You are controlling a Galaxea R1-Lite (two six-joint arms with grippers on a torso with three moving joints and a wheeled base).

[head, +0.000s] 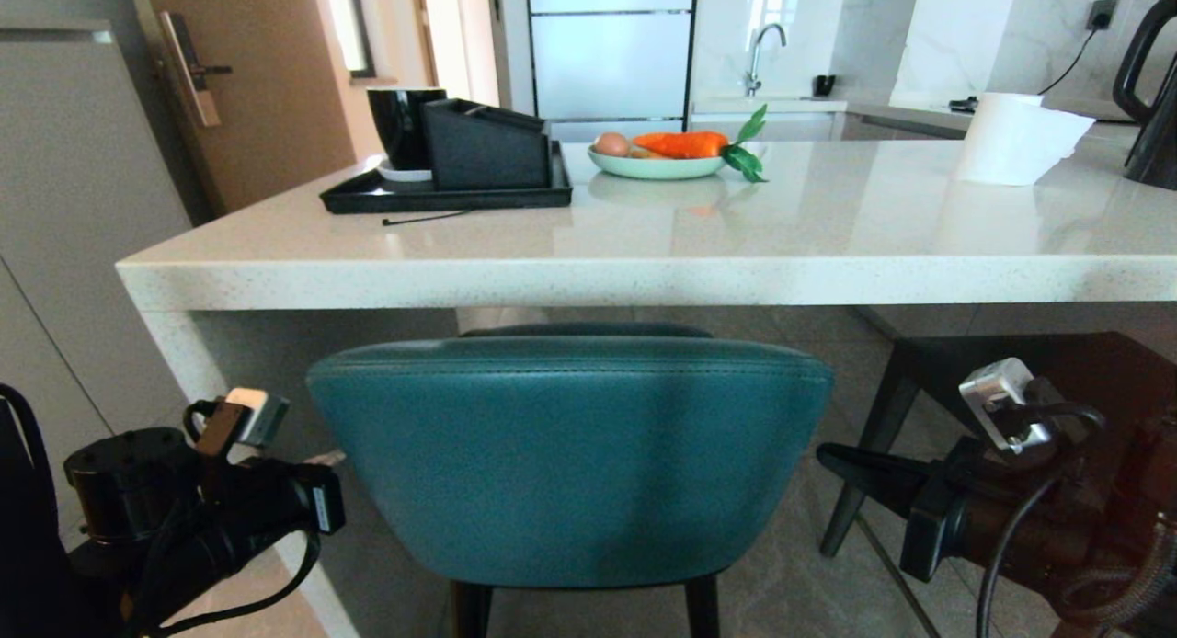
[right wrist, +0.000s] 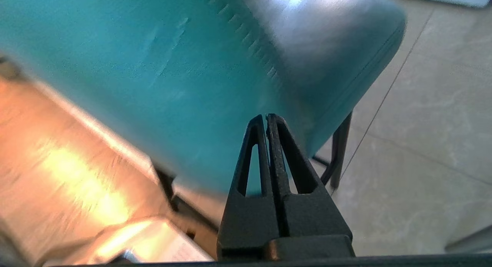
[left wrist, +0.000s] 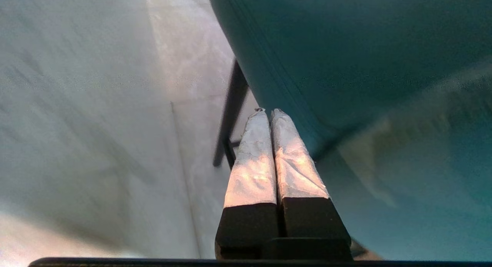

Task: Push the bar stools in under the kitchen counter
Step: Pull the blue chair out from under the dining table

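The teal bar stool [head: 570, 454] stands right before me, its curved backrest just below the edge of the kitchen counter [head: 644, 284]. My left arm [head: 230, 500] is low at the stool's left side. In the left wrist view my left gripper [left wrist: 268, 112] is shut and empty, its taped fingers close beside the teal backrest [left wrist: 365, 67]. My right gripper [head: 828, 456] points at the backrest's right edge. The right wrist view shows that gripper [right wrist: 266, 117] shut and empty, tips at the teal shell [right wrist: 153, 67]. A dark bar stool [head: 1057, 362] sits to the right, partly under the counter.
The counter's white panel leg [head: 211, 362] stands just left of the teal stool. On the counter are a black tray [head: 368, 197] with a cup and box, a plate [head: 657, 167] with a carrot and an egg, a paper roll [head: 1011, 137] and a black kettle [head: 1149, 96].
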